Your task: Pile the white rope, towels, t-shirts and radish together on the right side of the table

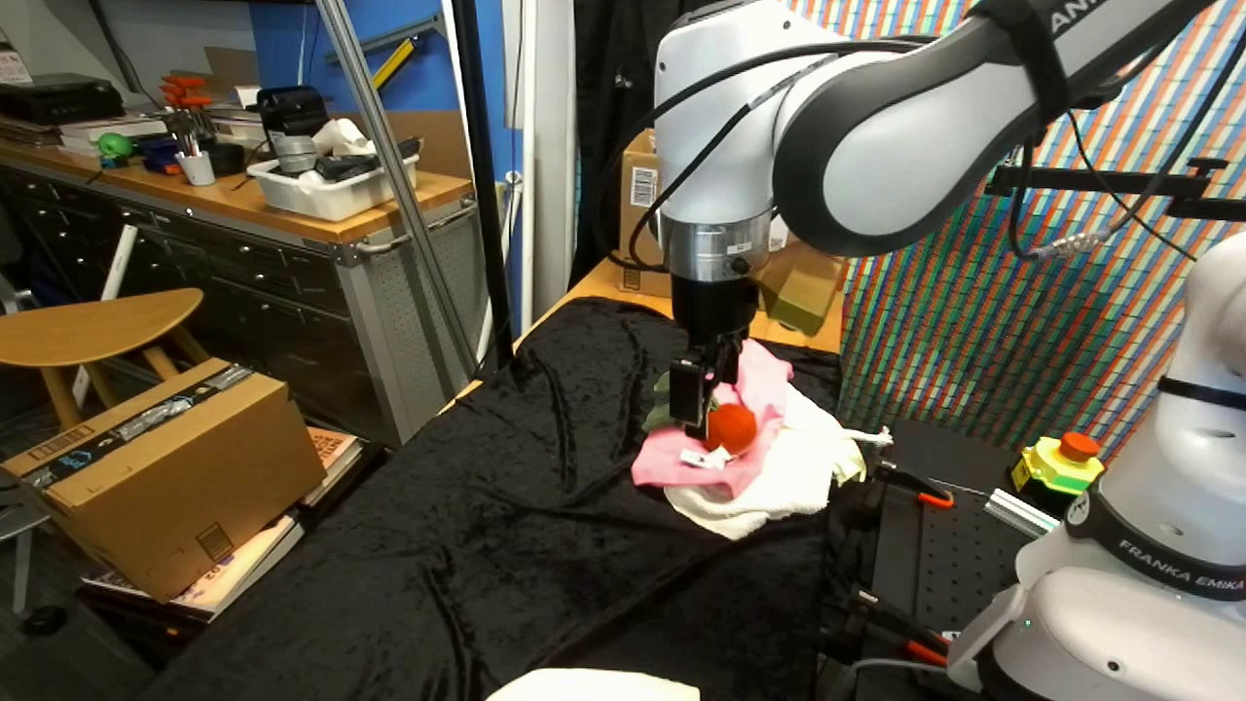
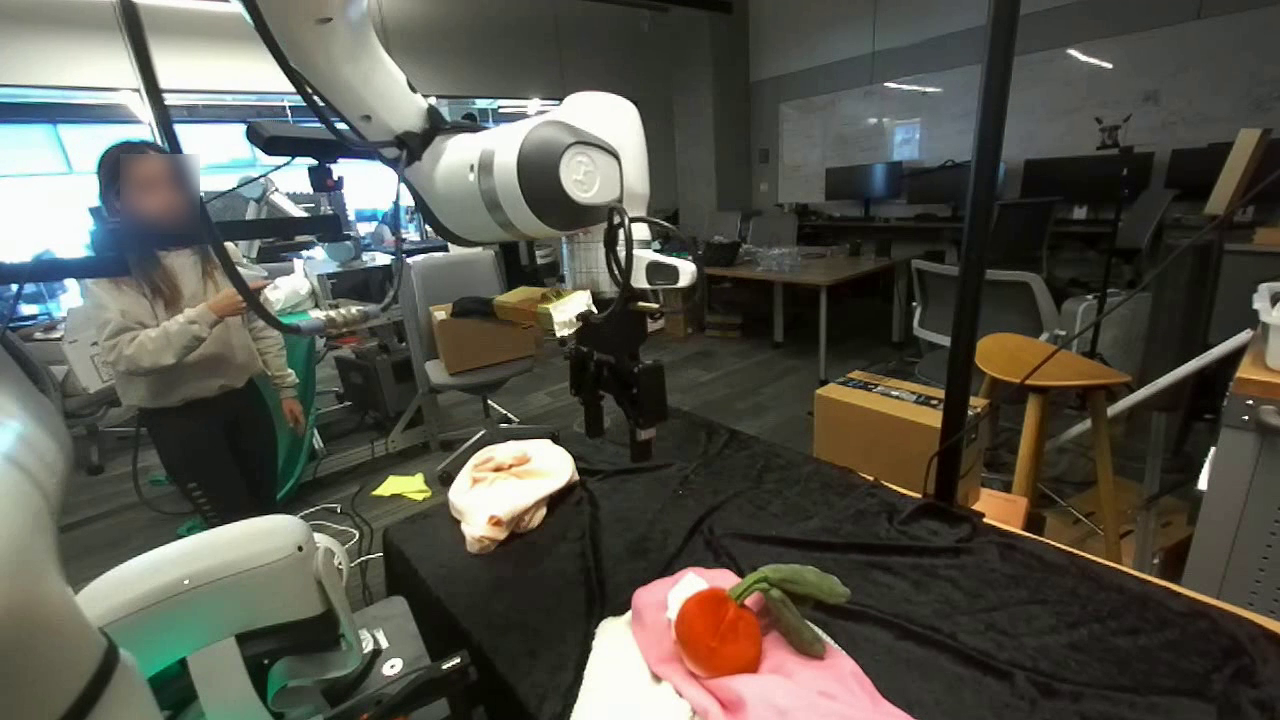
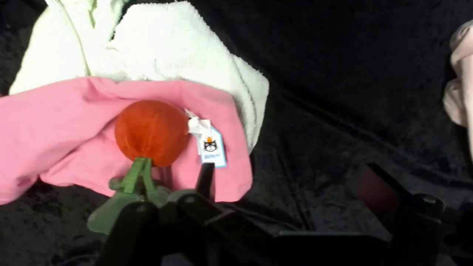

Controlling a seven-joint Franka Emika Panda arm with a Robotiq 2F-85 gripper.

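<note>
Black velvety fabric (image 1: 419, 545) lies rumpled across the wood-edged desk (image 1: 605, 280). On it, a red-orange radish (image 2: 718, 632) with green leaves (image 2: 808, 583) rests on a pink cloth (image 3: 51, 118) overlapping a white towel (image 3: 166, 40); a white rope end (image 1: 871, 437) pokes out beside. Well apart sits a pale, bunched cloth (image 2: 510, 485). Above, clear of the radish, the tool (image 2: 618, 442) hangs released, fingers (image 3: 380, 192) spread wide. The room holds a cluttered workbench (image 1: 243, 210), a wooden stool (image 2: 1050, 360), a cardboard box (image 2: 880, 435), monitors (image 2: 865, 183) and a standing person (image 2: 180, 310).

- We've got a wrinkled, black-covered table (image 1: 389, 565) here!
- On it, we see a white towel (image 3: 166, 44), a pink cloth (image 3: 92, 144) lapping over.
- Well apart, we spot a crumpled pale cloth (image 2: 510, 485).
</note>
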